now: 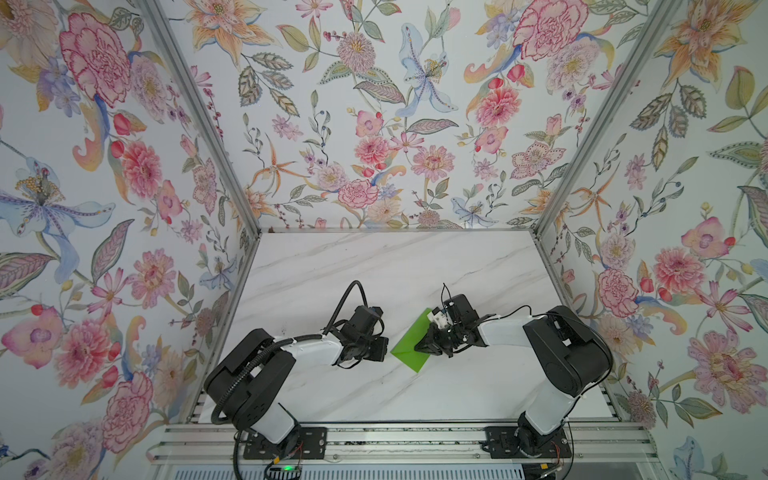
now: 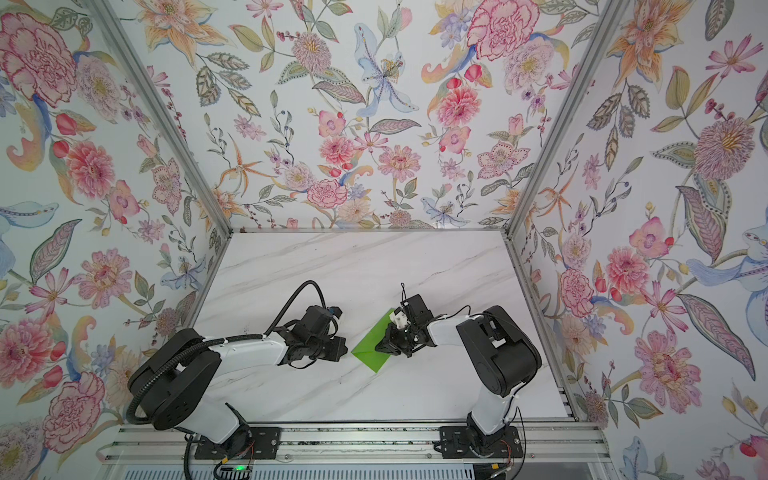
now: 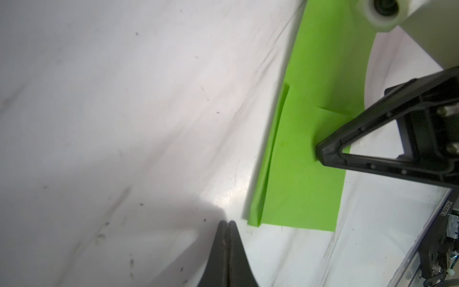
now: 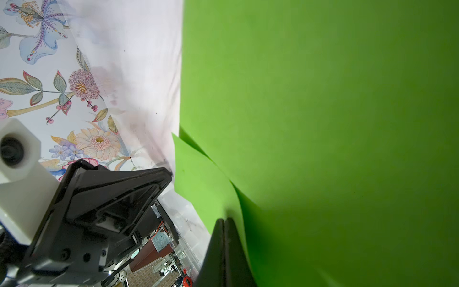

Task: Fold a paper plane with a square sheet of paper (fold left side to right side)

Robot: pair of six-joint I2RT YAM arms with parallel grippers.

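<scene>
The paper (image 1: 405, 347) is a plain bright green sheet with no marks, folded into a narrow rectangle, and it lies on the white marble table (image 1: 332, 270) a little nearer than the middle, between the two arms. Its long axis runs on a slant from near left to far right: one short end faces the near side and the other points toward the far right, as both top views show. In the left wrist view a thin strip along the long edge on the left gripper's side stands slightly raised from the table, and a short angled crease shows close to the right gripper (image 3: 321, 152). That gripper has its jaws pressed together and its tip set down on the paper nearer its near end than its far end; whether a layer is pinched between the jaws cannot be told. In the right wrist view the green fills most of the picture, and the edge of an upper layer runs toward the tip. The left gripper (image 3: 227, 223) is also fully closed and grips nothing; its tip sits on bare marble just beside the paper's leftmost corner, not touching it. Flowered walls (image 1: 124, 208) stand around the table
</scene>
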